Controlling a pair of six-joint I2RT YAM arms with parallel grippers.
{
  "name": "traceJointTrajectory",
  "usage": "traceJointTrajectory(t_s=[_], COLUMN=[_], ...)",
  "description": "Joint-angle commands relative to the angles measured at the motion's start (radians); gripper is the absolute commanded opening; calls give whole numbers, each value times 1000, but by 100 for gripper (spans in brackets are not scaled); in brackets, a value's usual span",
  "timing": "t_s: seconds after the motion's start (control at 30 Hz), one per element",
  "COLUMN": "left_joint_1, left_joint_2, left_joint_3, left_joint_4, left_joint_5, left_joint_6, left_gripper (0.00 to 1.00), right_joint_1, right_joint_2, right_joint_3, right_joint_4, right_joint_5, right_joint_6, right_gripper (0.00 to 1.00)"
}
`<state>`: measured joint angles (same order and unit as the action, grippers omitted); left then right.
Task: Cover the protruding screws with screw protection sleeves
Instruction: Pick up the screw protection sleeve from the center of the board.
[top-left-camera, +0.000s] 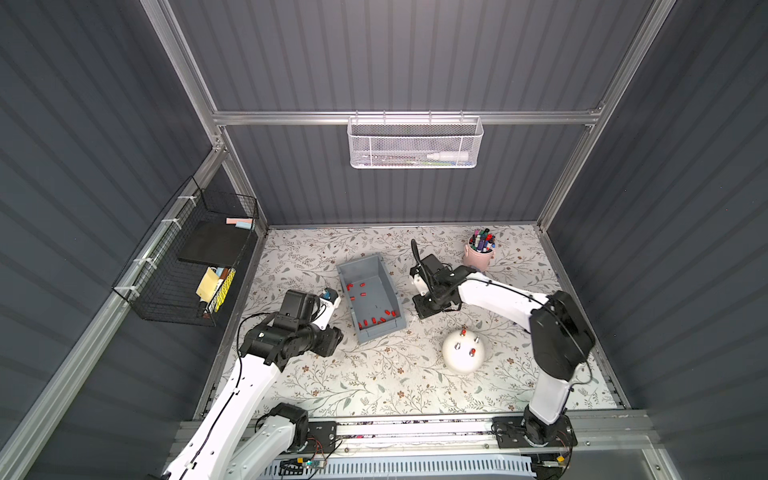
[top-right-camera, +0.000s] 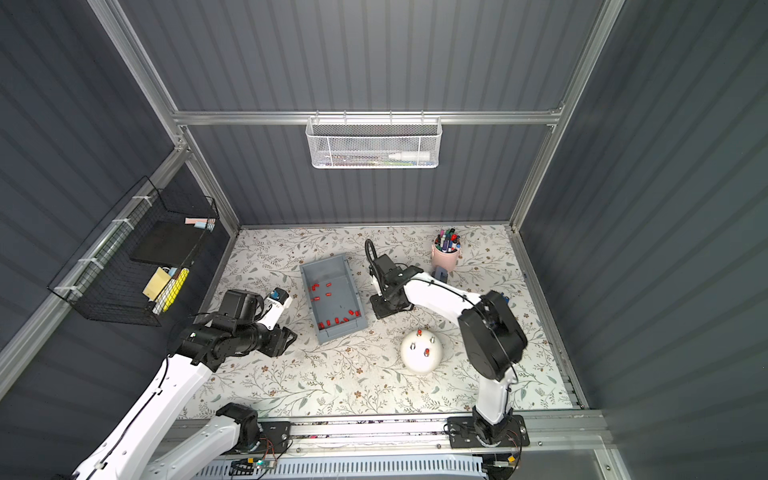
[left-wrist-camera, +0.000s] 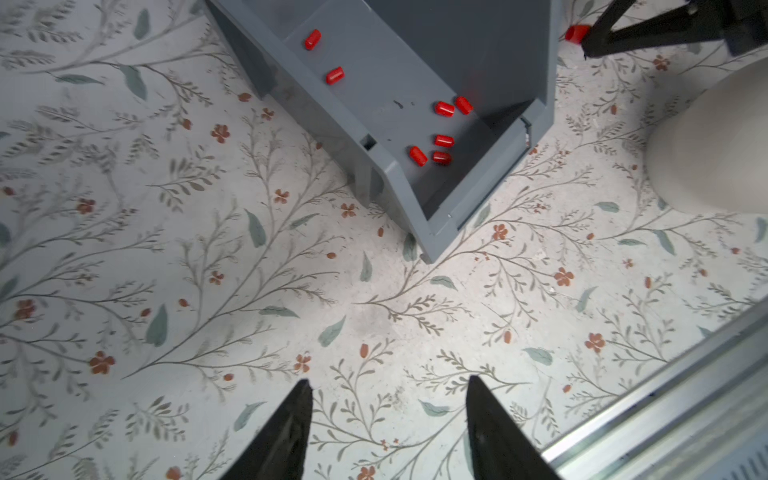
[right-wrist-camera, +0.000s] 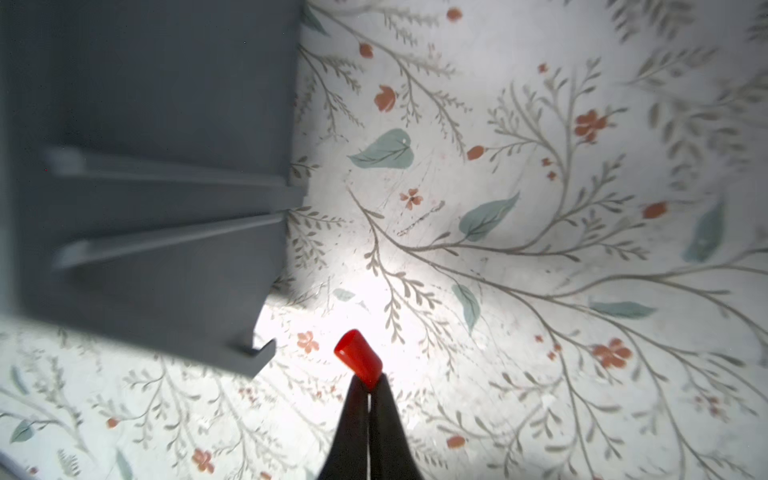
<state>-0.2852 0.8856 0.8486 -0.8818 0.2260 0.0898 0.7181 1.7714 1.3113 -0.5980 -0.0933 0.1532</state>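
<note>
A white dome stands on the floral table, right of a grey bin. Two protruding screws show bare and silvery. The dome's two other studs wear red caps. Several loose screw protection sleeves lie in the bin. My right gripper is just right of the bin and above the table. It is shut on the end of one red sleeve. My left gripper stands open over bare table left of the bin's front corner.
A pink cup of marker pens stands at the back right. A black wire basket hangs on the left wall and a white mesh basket on the back rail. An aluminium rail borders the front edge.
</note>
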Motion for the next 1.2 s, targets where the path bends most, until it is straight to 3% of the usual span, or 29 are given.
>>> traceJointTrajectory(t_s=[0.0, 0.17, 0.3, 0.63, 0.87, 1.1, 1.17], left_joint_1=[5, 3, -2, -22, -49, -55, -57], left_joint_2=[12, 13, 1, -5, -17, -10, -15], left_joint_3=[-31, -52, -58, -66, -72, -69, -74], left_joint_4=[60, 150, 194, 269, 242, 218, 230], left_joint_5=[227, 548, 685, 991, 972, 923, 923], left_joint_6=[28, -15, -45, -81, -42, -19, -26], left_gripper=[65, 70, 69, 62, 60, 40, 29], right_joint_1=[25, 138, 214, 275, 302, 326, 330], right_joint_2=[-150, -352, -438, -494, -429, -377, -374], right_joint_3=[-65, -158, -217, -233, -166, -139, -139], right_joint_4=[28, 61, 129, 204, 217, 211, 213], right_joint_5=[-30, -255, -391, -427, -463, -485, -483], right_joint_6=[-35, -113, -93, -14, 16, 22, 20], right_gripper=[0, 0, 0, 0, 0, 0, 0])
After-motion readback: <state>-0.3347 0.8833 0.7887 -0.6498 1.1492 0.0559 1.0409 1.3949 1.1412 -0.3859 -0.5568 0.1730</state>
